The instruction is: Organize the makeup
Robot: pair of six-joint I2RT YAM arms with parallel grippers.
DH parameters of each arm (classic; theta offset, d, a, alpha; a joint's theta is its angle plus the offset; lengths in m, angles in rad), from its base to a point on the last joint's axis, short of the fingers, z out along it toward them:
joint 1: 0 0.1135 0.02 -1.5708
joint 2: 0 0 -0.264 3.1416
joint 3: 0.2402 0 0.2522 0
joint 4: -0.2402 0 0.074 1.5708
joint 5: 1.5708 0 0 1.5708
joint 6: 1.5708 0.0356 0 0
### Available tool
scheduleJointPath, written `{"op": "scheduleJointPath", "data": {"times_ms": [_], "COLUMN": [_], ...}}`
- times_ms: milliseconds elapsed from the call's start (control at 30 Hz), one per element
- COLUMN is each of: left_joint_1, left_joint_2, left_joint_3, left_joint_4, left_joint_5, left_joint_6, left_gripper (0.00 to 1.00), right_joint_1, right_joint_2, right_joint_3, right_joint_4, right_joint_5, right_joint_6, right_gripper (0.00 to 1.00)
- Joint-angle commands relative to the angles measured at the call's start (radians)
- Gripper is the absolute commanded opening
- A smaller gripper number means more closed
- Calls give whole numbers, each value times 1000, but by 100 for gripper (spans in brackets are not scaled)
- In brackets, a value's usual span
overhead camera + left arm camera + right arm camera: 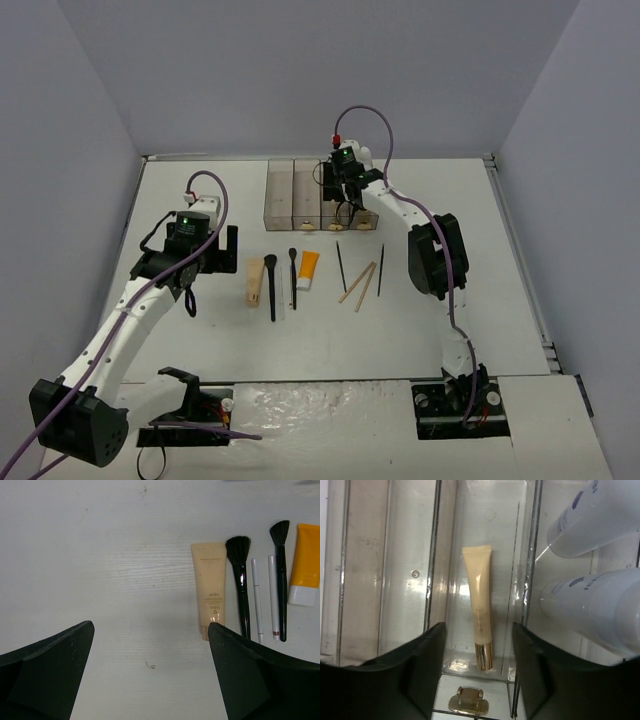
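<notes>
right gripper [477, 627] jaws apart, empty, above box [434, 555] | small tube [480, 605] in third compartment from left, white bottles [590, 520] in fourth | left gripper [150, 626] jaws apart, empty, over table [110, 540] | beige tube [211, 587], brushes [240, 580], orange tube [306, 562] on table

Bare table [100, 555] left of beige tube [211, 587]; brushes [239, 550] close on its right.

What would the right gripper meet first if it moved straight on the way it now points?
Probably the beige tube lying in the clear box, under the right gripper; depth is unclear.
</notes>
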Motion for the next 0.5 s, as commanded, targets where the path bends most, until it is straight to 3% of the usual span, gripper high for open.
{"op": "scheduleJointPath", "data": {"times_ms": [0,133,467], "left_joint_1": [12,13,14], "left_joint_2": [2,1,-11], "left_joint_3": [25,25,24], "left_joint_4": [33,30,30], "left_joint_5": [14,22,19], "left_joint_6": [-19,-22,-27], "left_gripper": [97,97,97], "right_joint_1": [9,53,252], "right_joint_2": [-73,-146,-408], "right_joint_3": [45,-9,-381], "right_joint_4": [40,40,110], "right_joint_5": [3,40,238], "right_joint_6": [-1,-7,132], "right_gripper": [60,67,70]}}
